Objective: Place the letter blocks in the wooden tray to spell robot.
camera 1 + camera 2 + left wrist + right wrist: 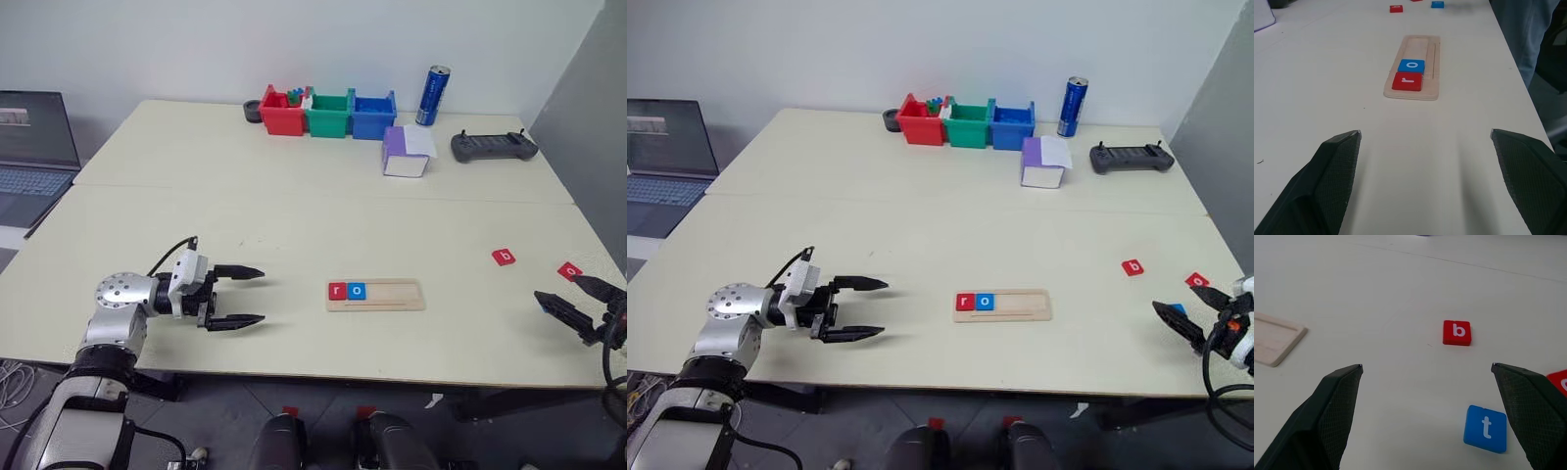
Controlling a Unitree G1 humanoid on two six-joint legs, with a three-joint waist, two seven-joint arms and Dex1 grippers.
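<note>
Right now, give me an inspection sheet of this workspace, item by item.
Surface: pale table, two tops butted.
Job's things: wooden tray holds red r and blue o; red b, red tile, blue t loose on the right.
Clutter: three bins, can, purple-and-white box, controller.
Grippers: left gripper and right gripper open, empty.
Cables: black cable on left wrist.
Surroundings: laptop at left.

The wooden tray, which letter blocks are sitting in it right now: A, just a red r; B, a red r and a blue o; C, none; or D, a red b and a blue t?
B: the wooden tray holds a red r with a blue o right beside it; the rest of its groove is bare.
</note>
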